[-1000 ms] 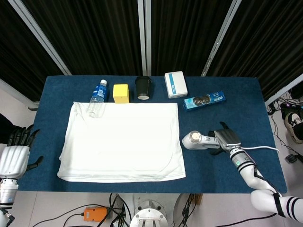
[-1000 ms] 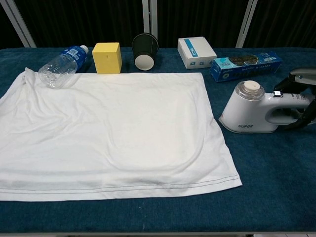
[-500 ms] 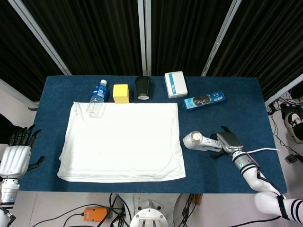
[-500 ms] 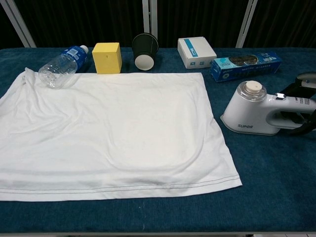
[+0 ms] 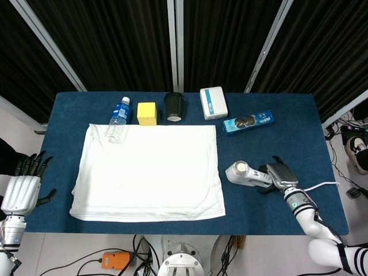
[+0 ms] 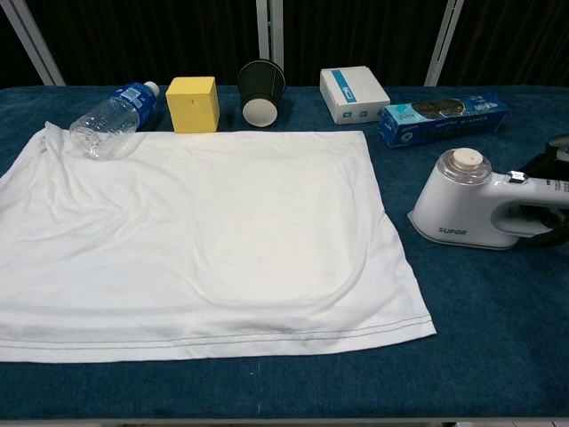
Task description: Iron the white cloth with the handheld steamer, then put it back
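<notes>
The white cloth (image 5: 148,171) lies spread flat on the blue table (image 5: 276,144), filling the left and middle in the chest view (image 6: 196,240). The white handheld steamer (image 5: 244,172) stands on the table just right of the cloth's edge, its round cap up (image 6: 469,210). My right hand (image 5: 280,175) grips the steamer's handle from the right; in the chest view only a bit of the right hand (image 6: 557,153) shows at the frame edge. My left hand (image 5: 21,188) hangs off the table's left side, fingers spread, holding nothing.
Along the far edge stand a water bottle (image 5: 118,118) lying on the cloth's corner, a yellow block (image 5: 147,113), a black cup (image 5: 174,107), a white box (image 5: 213,103) and a blue biscuit packet (image 5: 248,122). The steamer's cable (image 5: 319,185) trails right.
My right hand has drawn the steamer a little to the right and nearer to me, away from the cloth's edge. The left hand has barely shifted.
</notes>
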Motion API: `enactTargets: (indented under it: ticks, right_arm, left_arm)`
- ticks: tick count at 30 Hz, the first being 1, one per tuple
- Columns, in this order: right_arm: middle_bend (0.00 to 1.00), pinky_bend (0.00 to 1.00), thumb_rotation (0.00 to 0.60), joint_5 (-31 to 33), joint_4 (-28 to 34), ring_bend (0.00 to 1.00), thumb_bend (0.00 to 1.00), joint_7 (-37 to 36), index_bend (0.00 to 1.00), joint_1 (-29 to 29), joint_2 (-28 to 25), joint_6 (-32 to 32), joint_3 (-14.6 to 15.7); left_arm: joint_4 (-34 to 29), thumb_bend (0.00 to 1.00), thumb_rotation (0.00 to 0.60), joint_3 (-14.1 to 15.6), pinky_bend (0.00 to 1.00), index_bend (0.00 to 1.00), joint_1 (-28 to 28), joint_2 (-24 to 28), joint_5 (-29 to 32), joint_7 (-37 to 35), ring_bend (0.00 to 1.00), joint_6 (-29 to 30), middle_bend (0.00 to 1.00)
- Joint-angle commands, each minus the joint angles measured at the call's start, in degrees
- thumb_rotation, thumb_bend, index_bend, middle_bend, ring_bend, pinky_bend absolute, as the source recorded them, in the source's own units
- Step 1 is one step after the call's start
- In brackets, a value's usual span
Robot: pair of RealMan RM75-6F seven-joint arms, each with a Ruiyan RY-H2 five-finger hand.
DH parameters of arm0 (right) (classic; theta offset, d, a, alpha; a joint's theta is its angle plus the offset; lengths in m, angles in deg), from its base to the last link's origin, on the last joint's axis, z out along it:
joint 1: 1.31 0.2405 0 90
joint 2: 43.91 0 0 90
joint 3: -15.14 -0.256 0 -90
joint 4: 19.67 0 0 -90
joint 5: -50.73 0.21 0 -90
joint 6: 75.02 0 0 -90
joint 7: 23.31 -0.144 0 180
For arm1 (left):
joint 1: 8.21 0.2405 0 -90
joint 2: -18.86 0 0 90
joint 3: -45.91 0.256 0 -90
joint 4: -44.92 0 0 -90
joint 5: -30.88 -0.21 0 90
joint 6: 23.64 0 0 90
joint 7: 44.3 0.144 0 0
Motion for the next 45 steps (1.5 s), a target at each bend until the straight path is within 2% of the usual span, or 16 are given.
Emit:
enactTargets:
  ticks: [1,8,13,22,28,31,35,37,40,45]
  right_arm:
    - [0.68,0.00,0.600,1.24,-1.48,0.71,0.29,0.95,0.67,0.42,1.12,0.23,-0.44]
    - [0.69,0.00,0.600,2.72,-3.45,0.71,0.36,1.73,0.69,1.33,2.84,-0.19,-1.10]
    - [0.73,0.00,0.600,2.49,-3.66,0.74,0.42,1.67,0.75,1.17,3.42,0.08,-0.94]
    - [0.78,0.00,0.600,1.68,-2.93,0.79,0.43,1.96,0.83,0.04,3.60,1.53,0.00]
    - [0.84,0.01,0.600,0.70,-4.16,0.85,0.43,-0.63,0.90,-0.53,4.25,1.32,-0.45]
    - [0.86,0.08,0.600,-0.76,-5.09,0.87,0.41,-2.87,0.93,-0.57,4.27,0.74,-0.96]
    - [0.88,0.15,0.600,-3.35,-5.49,0.89,0.30,-6.49,0.95,-0.54,3.60,0.22,-1.97]
    - [0.89,0.20,0.600,-5.03,-5.67,0.90,0.29,-9.27,0.97,-0.61,3.24,0.12,-2.71]
    - [0.90,0.34,0.600,-8.45,-5.98,0.91,0.29,-14.11,0.98,-0.58,2.29,-0.58,-3.38]
    - [0.91,0.49,0.600,-16.64,-6.31,0.92,0.29,-20.69,1.00,0.64,-0.18,-1.91,-3.26]
  left_arm:
    - [-0.05,0.16,0.600,0.00,0.00,0.11,-0.03,0.03,-0.10,0.05,0.00,0.07,0.03]
    - [-0.42,0.16,0.600,0.18,0.00,0.11,0.26,0.31,0.35,0.33,0.00,0.11,0.03]
    - [-0.40,0.16,0.600,0.16,0.00,0.11,0.19,0.23,0.62,0.35,0.00,-0.15,0.03]
    - [0.21,0.16,0.600,-0.08,0.00,0.11,-0.27,-0.27,1.07,-0.03,0.00,-0.86,0.03]
    - [0.95,0.16,0.600,-0.19,0.00,0.11,-0.94,-0.94,0.80,-0.40,0.00,-1.55,0.03]
    - [1.25,0.16,0.600,-0.20,0.00,0.11,-1.14,-1.10,0.69,-0.45,0.00,-1.72,0.03]
    - [1.36,0.16,0.600,-0.33,0.00,0.11,-1.39,-1.09,0.62,-0.39,0.00,-1.78,0.03]
    - [1.32,0.16,0.600,-0.44,0.00,0.11,-1.59,-1.10,0.44,-0.35,0.00,-1.77,0.03]
    - [1.47,0.16,0.600,-0.54,0.00,0.11,-2.06,-1.22,-0.10,-0.60,0.00,-1.95,0.03]
    - [1.34,0.16,0.600,-0.92,0.00,0.11,-3.51,-1.35,-0.97,-1.16,0.00,-3.09,0.03]
